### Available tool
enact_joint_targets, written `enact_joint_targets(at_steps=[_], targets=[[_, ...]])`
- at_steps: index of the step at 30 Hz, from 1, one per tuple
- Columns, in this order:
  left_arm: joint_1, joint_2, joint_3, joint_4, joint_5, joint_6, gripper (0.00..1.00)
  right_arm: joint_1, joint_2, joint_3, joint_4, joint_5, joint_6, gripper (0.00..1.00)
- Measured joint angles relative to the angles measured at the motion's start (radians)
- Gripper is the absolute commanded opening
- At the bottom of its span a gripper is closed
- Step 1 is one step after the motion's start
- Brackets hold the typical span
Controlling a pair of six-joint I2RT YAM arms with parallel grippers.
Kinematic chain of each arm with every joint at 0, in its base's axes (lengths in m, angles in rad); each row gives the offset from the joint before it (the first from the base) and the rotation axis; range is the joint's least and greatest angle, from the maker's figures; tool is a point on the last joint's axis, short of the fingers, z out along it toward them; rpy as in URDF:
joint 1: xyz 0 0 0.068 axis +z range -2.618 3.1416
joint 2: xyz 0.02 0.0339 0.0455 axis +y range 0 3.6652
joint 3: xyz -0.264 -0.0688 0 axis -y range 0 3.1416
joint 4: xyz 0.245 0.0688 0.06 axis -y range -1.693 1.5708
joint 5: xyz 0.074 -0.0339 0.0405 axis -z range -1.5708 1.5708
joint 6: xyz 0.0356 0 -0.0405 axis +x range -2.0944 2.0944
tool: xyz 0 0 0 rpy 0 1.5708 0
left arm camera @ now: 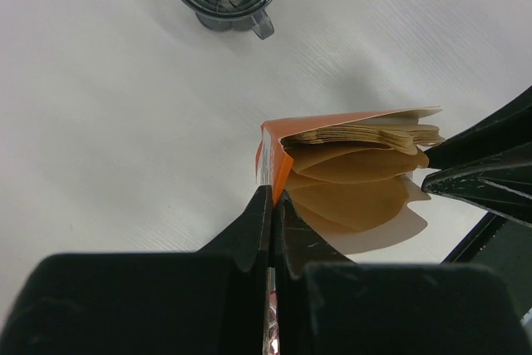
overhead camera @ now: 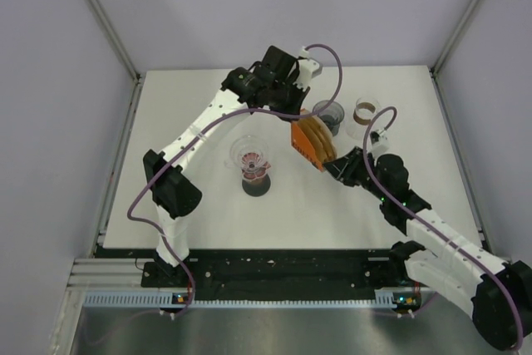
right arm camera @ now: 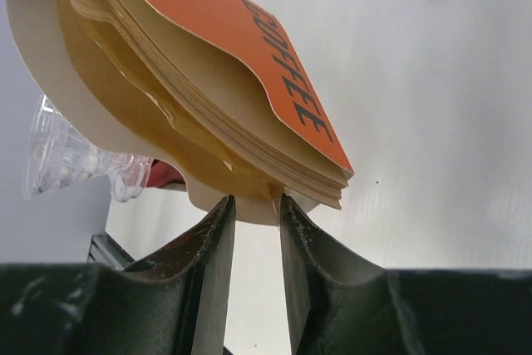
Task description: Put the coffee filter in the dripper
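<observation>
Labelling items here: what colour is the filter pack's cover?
The filter pack cover is orange with dark lettering, clearest in the right wrist view.

White tabletop (overhead camera: 291, 222) fills middle of my overhead view; matte, fine grain shows in both my wrist views. Plain pale lilac-grey back wall (overhead camera: 291, 6) across top of frame. Same panels on left wall (overhead camera: 50, 164) and right wall (overhead camera: 499, 122). Silver frame posts slant from the upper corners to table's far corners: left post (overhead camera: 100, 14), right post (overhead camera: 470, 10). Black strip (overhead camera: 274, 263) along table's near edge, lower frame. Silver slotted rail (overhead camera: 108, 272) lower left. White toothed strip (overhead camera: 274, 298) beneath. Brushed grey metal sheet (overhead camera: 274, 330) along bottom edge. Light even, soft; I see only faint shadows on tabletop.
</observation>
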Motion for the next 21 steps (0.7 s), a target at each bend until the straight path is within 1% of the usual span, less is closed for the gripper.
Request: enact_joint_targets(at_steps=[5, 11, 21], targets=[[0.0, -0.004, -0.012, 0.0, 0.0, 0.0, 0.0, -0.021, -0.006, -0.008, 0.056, -0.009, 0.052, 0.29], [0.0, -0.006, -0.013, 0.001, 0.005, 0.0, 0.0, -0.022, 0.013, -0.048, 0.137, -0.01, 0.107, 0.23], [0.0, -0.006, -0.013, 0.005, 0.005, 0.0, 0.0, -0.022, 0.06, -0.053, 0.218, -0.01, 0.131, 0.23]])
